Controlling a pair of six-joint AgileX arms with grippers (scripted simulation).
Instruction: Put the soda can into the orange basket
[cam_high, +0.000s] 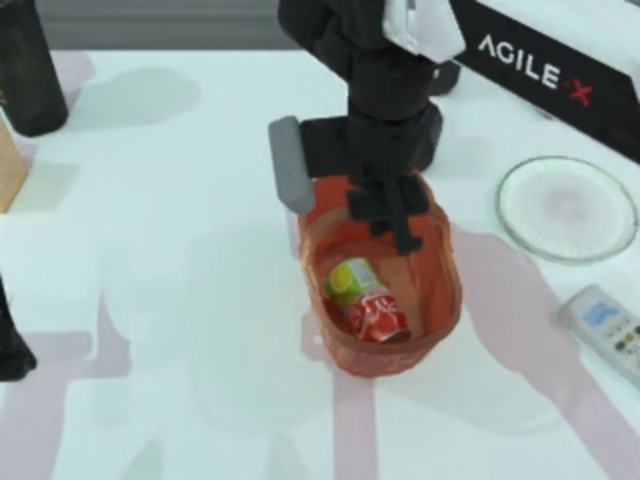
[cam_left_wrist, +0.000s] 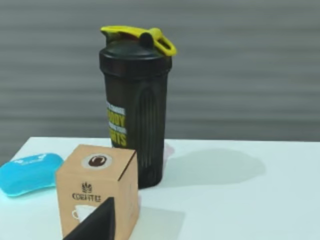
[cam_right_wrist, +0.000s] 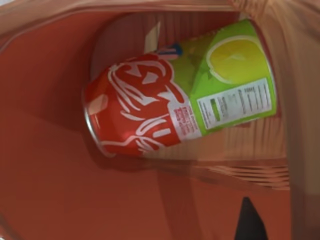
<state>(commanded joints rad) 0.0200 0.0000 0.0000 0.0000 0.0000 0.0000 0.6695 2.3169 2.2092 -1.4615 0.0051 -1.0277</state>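
The soda can (cam_high: 366, 300), red at one end and lime-green at the other, lies on its side inside the orange basket (cam_high: 445, 290), near the basket's front. My right gripper (cam_high: 388, 212) hangs open over the far half of the basket, apart from the can and holding nothing. The right wrist view looks straight down on the can (cam_right_wrist: 175, 95) on the basket's floor (cam_right_wrist: 50, 190), with one dark fingertip (cam_right_wrist: 247, 222) at the edge. The arm hides the basket's handle. My left gripper (cam_high: 10, 350) is parked at the table's left edge, open and empty.
A tall black shaker bottle (cam_high: 25, 65) and a brown coffee box (cam_high: 8, 165) stand at the far left. Beside them, the left wrist view shows a blue object (cam_left_wrist: 27, 172). A clear glass plate (cam_high: 567, 208) and a remote (cam_high: 605, 325) lie at the right.
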